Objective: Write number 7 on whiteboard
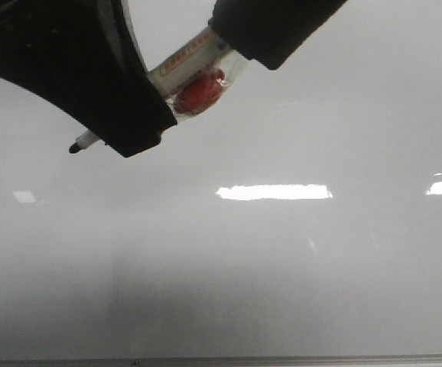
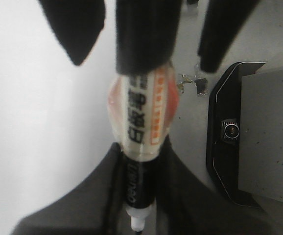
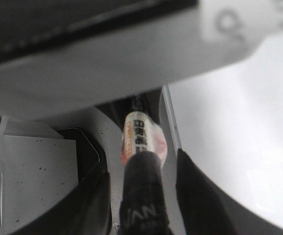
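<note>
The left gripper (image 2: 141, 152) is closed on the marker (image 2: 140, 117), with one finger pressed against each side of the black barrel just behind the writing tip (image 1: 76, 147). Gripping this far forward probably leaves only a short length of pen free, which should keep the tip steady under writing pressure. The right gripper (image 3: 141, 161) sits around the marker's dark rear section (image 3: 141, 191), with its jaws standing apart and a visible gap on each side. It brackets that end rather than clamping it, so the pen's weight appears to be carried by the left gripper alone. A clear wrap with a red patch (image 1: 199, 92) covers the middle of the barrel between the two grippers. Beyond the tip lies the whiteboard (image 1: 282, 290), its grey frame edge (image 1: 282, 360) along the bottom of the front view. Whether the tip touches the surface cannot be determined. The number 7 is not present: no black stroke shows anywhere on the board. Count: two grippers, one marker, one whiteboard, three bright light reflections (image 1: 274, 192), zero strokes.
</note>
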Controlling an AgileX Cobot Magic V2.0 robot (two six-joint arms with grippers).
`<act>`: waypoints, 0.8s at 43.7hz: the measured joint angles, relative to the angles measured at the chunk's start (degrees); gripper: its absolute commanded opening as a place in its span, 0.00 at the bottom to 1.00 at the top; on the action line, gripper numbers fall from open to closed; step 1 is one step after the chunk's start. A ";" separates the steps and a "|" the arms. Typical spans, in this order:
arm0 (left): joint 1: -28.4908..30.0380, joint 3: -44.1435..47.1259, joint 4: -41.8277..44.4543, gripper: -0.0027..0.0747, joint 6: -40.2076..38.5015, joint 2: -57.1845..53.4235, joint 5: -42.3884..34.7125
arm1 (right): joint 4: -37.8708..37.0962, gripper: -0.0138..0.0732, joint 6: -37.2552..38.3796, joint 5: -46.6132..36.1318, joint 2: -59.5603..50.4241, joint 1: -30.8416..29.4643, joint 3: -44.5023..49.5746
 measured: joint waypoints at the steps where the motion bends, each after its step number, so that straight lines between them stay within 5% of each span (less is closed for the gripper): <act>1: 0.00 0.00 0.00 0.01 0.00 0.00 -0.09 | 0.11 0.46 0.00 -0.03 0.00 0.00 0.00; 11: 0.00 0.00 0.00 0.03 0.09 0.00 -0.33 | 0.11 0.20 0.00 -0.25 0.00 0.00 0.00; 17: 0.00 0.00 0.00 0.31 0.09 0.00 -0.33 | 0.11 0.10 0.00 -0.25 0.00 0.00 0.00; 24: 0.00 0.00 0.57 0.60 -0.65 -0.35 -0.53 | 0.23 0.08 0.00 0.30 0.00 0.00 0.00; 35: 4.53 0.00 0.50 0.61 -6.24 -10.01 0.27 | -10.99 0.08 10.45 -0.03 -3.21 -3.10 -0.11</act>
